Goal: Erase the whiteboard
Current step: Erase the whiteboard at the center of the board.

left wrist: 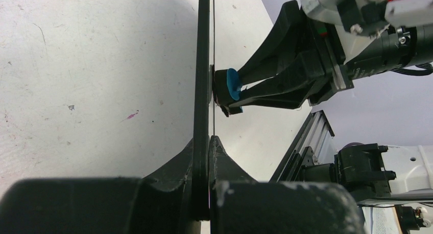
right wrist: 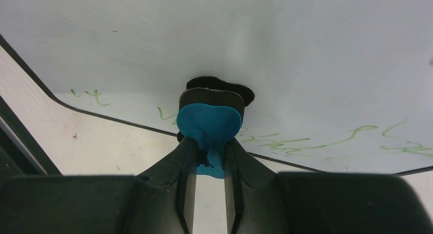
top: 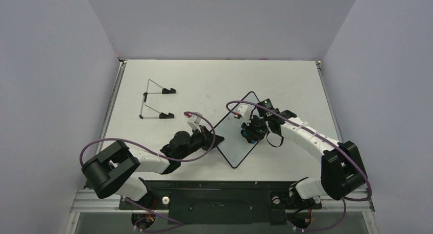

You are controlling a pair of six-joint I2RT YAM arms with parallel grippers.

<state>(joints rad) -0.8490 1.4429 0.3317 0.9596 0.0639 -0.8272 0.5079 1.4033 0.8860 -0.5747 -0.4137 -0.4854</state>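
Whiteboard (top: 232, 142) clamped between left fingers (left wrist: 179, 165), right fingers (right wrist: 176, 180) pressing eraser (right wrist: 209, 124) against it

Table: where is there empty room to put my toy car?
Bare table lies along the far edge, right of the wire stand, and between the stand and the whiteboard. Crowded at the whiteboard, between the left gripper and right gripper.

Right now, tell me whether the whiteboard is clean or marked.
Marked: green handwriting runs along the whiteboard edge, either side of the eraser.
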